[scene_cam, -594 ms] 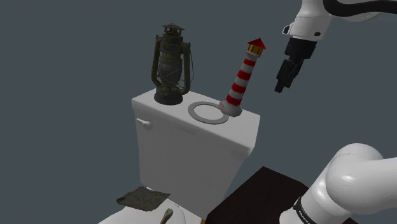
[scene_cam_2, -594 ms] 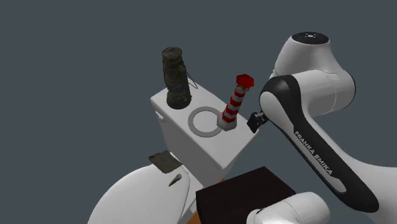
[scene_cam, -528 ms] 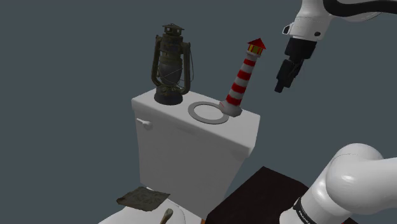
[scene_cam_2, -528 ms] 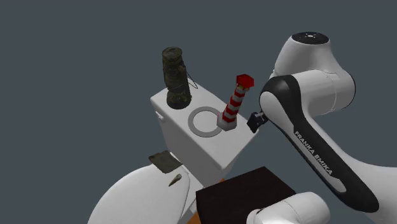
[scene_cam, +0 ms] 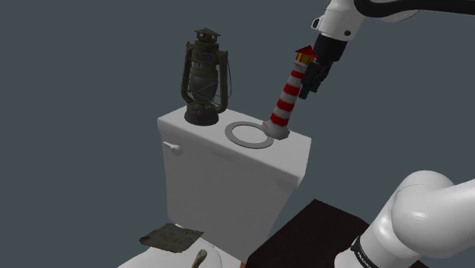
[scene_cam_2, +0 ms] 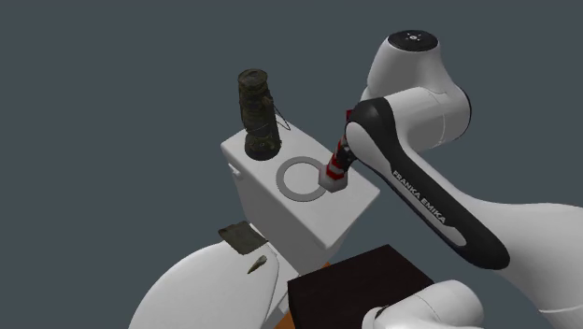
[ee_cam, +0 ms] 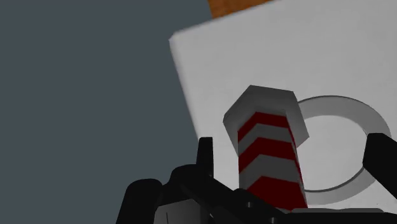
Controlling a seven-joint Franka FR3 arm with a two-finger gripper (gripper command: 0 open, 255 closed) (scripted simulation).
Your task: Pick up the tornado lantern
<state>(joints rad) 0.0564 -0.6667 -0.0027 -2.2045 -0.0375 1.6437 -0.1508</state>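
Tank lid as prev. — tool now at lighthouse top; lantern unmoved.

Likely bathroom: white toilet tank, bowl below.

The arm consisted of glossy white rounded housings joined by black bands. White lettering "FRANKA EMIKA" ran along one black band toward 4 o'clock in the second exterior view. A dark circular cap sat at 12 o'clock on the uppermost housing. The gripper was entirely black, with blocky fingers.
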